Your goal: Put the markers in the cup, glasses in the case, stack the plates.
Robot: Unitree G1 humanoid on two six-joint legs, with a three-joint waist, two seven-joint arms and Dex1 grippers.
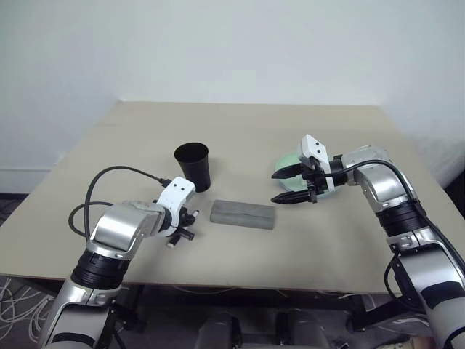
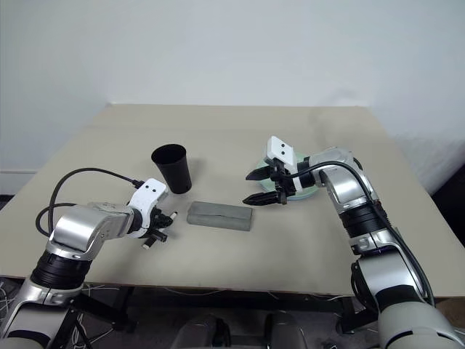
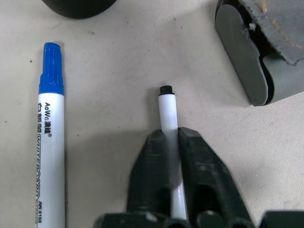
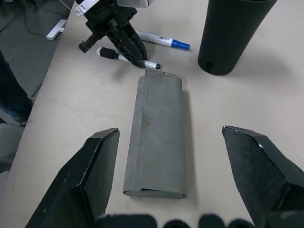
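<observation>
Though lidded, case (image 4: 158, 133) beside cup (image 4: 230, 35)

Table (case (image 1: 243, 214) mid-front)

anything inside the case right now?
Cannot tell: the case lies shut on the table, its lid covering the inside. No glasses lie beside it, only the black-capped marker in the left gripper and the blue-capped marker.

A beige table (image 1: 240, 138) stands against a plain white wall (image 1: 232, 43). Loose cables (image 1: 14, 302) lie on the floor at its near left corner.
</observation>
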